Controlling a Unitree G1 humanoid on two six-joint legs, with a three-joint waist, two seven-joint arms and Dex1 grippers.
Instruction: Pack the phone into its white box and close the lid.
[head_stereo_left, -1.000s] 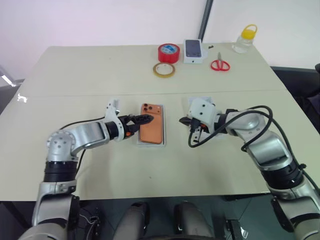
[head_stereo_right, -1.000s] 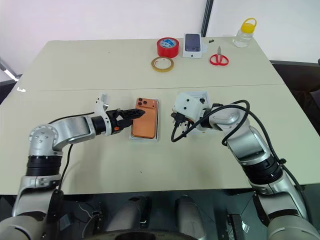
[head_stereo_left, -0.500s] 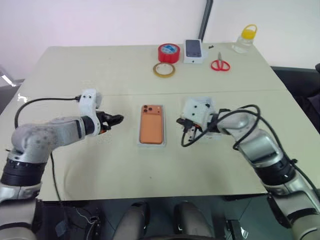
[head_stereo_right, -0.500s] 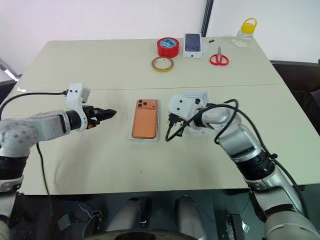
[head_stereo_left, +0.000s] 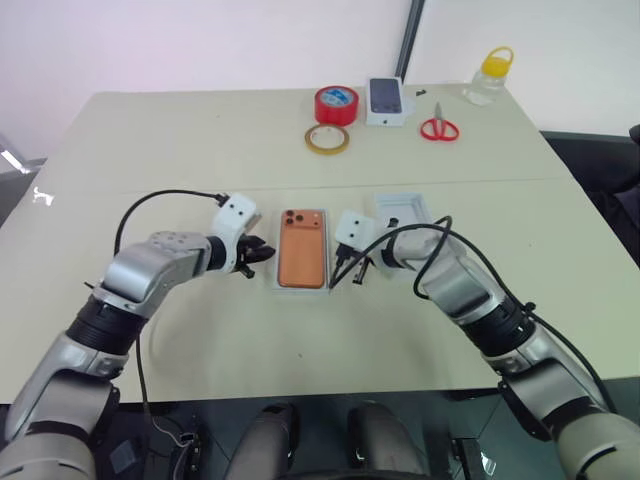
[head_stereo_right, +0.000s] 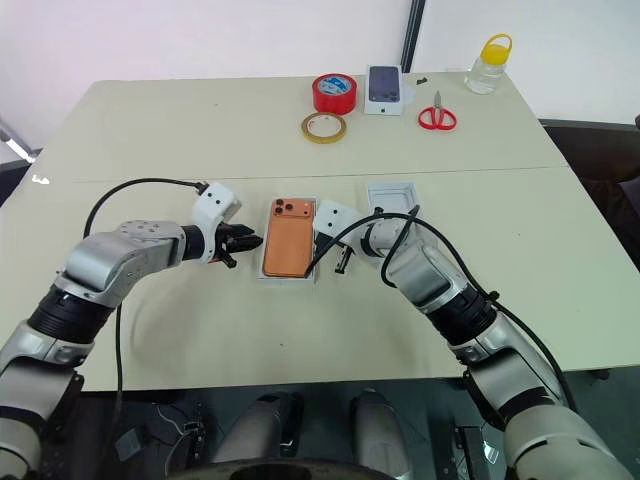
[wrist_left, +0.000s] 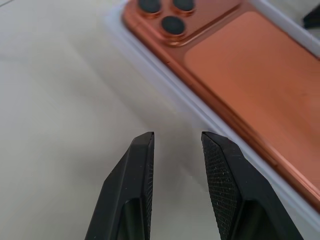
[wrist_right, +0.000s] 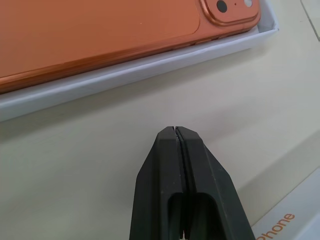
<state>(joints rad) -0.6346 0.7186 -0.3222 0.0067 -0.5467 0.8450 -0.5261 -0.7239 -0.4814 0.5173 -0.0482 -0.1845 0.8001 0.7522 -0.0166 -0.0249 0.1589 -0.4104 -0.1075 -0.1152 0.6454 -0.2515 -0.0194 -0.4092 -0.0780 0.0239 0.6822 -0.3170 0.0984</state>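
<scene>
1. A pale tabletop (head_stereo_left: 200, 340) carries everything, and two robot arms reach in over its near edge.
2. The left hand (head_stereo_left: 262, 254) hovers just beside the left side of the box (head_stereo_left: 277, 285). In the left wrist view its two black fingers (wrist_left: 130, 190) stand a little apart with nothing between them, above bare tabletop.
3. The right hand (head_stereo_left: 358, 274) sits just beside the right side of the box. In the right wrist view its fingers (wrist_right: 167, 175) are pressed together and hold nothing.
4. Between the two hands lies the phone (head_stereo_left: 303, 261), orange-copper, back up, lying flat inside the shallow white box. Its camera bump (head_stereo_left: 301, 219) is at the far end, and the box's white rim shows around it.
5. Just right of the right hand, the lid (head_stereo_left: 405, 212) lies on the tabletop, white inside facing up, apart from the box. Its side wall carries orange lettering in the right wrist view.
6. Farther back, near the far edge, a tan tape ring (head_stereo_left: 328, 139) lies flat, with a red tape roll (head_stereo_left: 337, 105) just behind it.
7. To the right of the red roll stands a small white box (head_stereo_left: 387, 102) with a dark phone pictured on top.
8. Right of that lie red scissors (head_stereo_left: 439, 128), and in the far right corner a clear jar with a yellow cap (head_stereo_left: 489, 78).
</scene>
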